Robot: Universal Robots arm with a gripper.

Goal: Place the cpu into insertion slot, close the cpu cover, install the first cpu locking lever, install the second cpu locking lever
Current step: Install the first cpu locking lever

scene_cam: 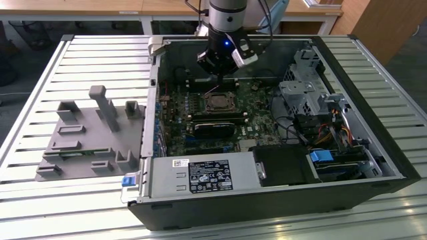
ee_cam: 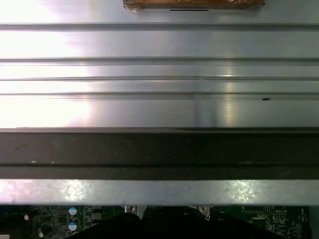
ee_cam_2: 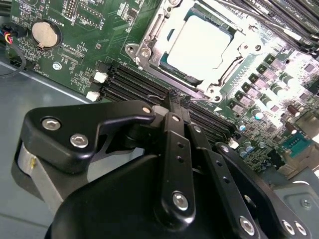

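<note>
On the slatted metal table [scene_cam: 80,55], gripper [ee_cam_2: 178,99] pinched shut, empty, above the cpu [ee_cam_2: 199,42]

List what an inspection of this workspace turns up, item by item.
Surface: slatted metal table, with an open computer case on it.
Job's things: cpu sits in the insertion slot; the cpu cover appears to lie down around it.
Clutter: grey moulded fixture beside the case, on the exterior view's left.
Grippers: hand low over the green board, tip at the socket's edge.
Cables: coloured bundle by the drive bays.
Surroundings: wooden desks behind the table.
</note>
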